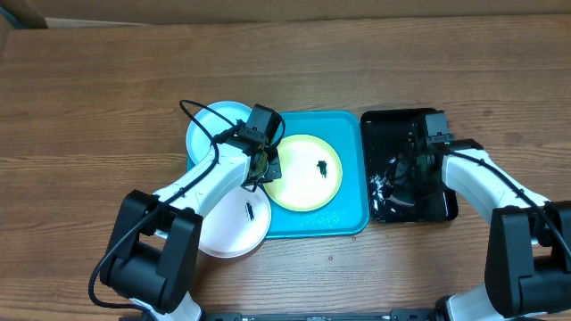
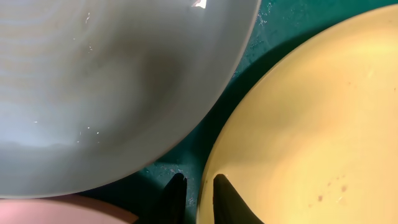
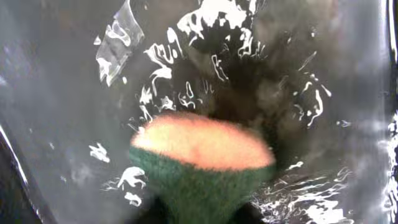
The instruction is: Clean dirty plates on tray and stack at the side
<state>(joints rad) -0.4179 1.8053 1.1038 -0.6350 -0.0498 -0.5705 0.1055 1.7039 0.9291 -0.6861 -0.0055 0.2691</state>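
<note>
The turquoise tray (image 1: 348,134) carries the yellow-green plate (image 1: 299,187), which has a dark smear near its middle. My left gripper (image 1: 265,166) is part open around that plate's left rim; the left wrist view shows one finger (image 2: 176,199) outside the rim and the other on the plate (image 2: 311,124). The pale blue plate (image 1: 214,129) overlaps the tray's left edge. The white plate (image 1: 234,227), with a dark smear, lies on the tray's front left, overhanging its edge. My right gripper (image 1: 406,174) hangs over the black tray (image 1: 393,120), shut on a green and yellow sponge (image 3: 202,155) pinched narrow at the jaws.
The black tray (image 3: 62,93) is glossy, with white glints across its floor. It stands right against the turquoise tray's right side. Bare wooden table lies behind both trays and to the far left. The pale blue plate (image 2: 93,81) sits close beside my left fingers.
</note>
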